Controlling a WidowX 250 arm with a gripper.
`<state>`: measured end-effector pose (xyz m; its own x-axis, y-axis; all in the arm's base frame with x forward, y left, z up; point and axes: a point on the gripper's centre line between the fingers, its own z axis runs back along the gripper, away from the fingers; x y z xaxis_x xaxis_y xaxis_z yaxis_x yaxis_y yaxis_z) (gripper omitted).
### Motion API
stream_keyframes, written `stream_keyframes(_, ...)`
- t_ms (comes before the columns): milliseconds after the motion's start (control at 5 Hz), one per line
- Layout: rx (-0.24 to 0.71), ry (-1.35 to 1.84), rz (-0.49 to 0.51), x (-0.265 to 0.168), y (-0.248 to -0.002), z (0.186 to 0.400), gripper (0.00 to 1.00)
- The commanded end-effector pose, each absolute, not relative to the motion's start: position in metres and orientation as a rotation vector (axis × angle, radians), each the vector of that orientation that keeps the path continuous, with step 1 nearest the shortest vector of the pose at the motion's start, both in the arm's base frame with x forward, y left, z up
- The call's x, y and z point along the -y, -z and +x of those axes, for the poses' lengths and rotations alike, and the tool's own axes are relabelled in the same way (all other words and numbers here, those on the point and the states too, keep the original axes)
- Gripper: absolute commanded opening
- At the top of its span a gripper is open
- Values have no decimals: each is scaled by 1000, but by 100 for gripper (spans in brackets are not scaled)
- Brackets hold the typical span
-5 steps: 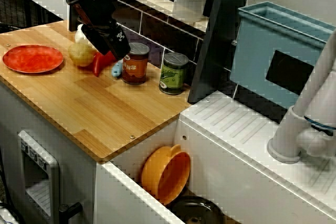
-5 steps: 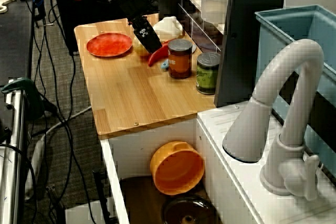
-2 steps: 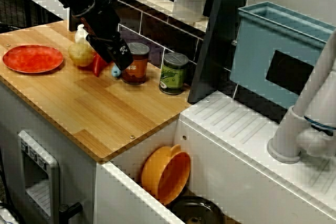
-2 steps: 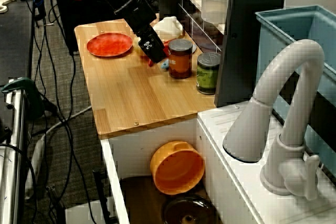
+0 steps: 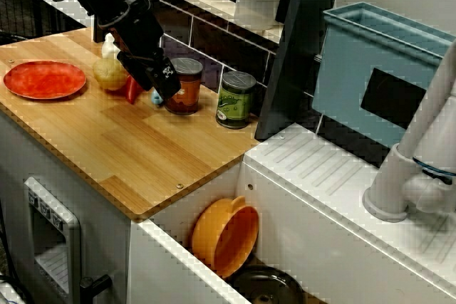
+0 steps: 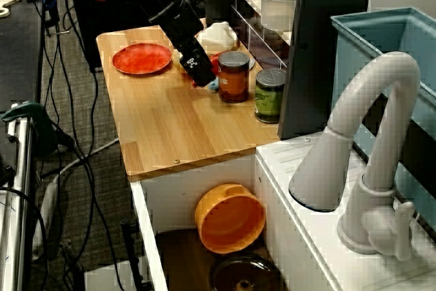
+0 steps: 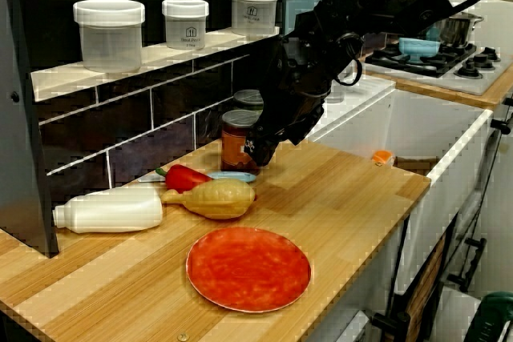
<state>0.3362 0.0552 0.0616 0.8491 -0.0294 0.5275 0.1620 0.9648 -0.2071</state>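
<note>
A black robot gripper (image 5: pixel 165 89) is tilted down over the back of a wooden counter (image 5: pixel 142 154). Its tip hangs just above a small pale-blue item (image 5: pixel 157 97) and close beside a jar (image 5: pixel 187 85). Whether the tip touches either cannot be told. No view shows the gap between the jaws clearly, so how far open they are cannot be told. Nothing is seen in their hold.

The small pale-blue item (image 7: pixel 228 175) lies flat on the wood. It sits between the jar and a red pepper (image 7: pixel 186 176), whose tip is at its edge. It looks thin, low and probably light plastic (likely to slide if nudged). A pinch across its narrow width from above seems the best hold.

Next to the pepper are a tan potato-like vegetable (image 7: pixel 212 198) and a white bottle (image 7: pixel 108 210) lying on its side. A red plate (image 7: pixel 248 268) sits nearer the front edge. A green can (image 5: pixel 236 99) stands to the other side of the jar. An orange bowl (image 5: pixel 226 236) leans in the sink.

The jar has a red-orange label and the can a green one, but their writing is too small to read. White canisters (image 7: pixel 108 34) on the shelf carry small printed marks, also unreadable. The gripper bears a white mark.
</note>
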Motion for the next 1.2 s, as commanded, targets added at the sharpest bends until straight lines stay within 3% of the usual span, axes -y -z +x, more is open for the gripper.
stream_keyframes(0, 585, 102, -225, -61, -76, 351, 100)
stream_keyframes(1000, 602, 48, -226, -65, -77, 369, 100)
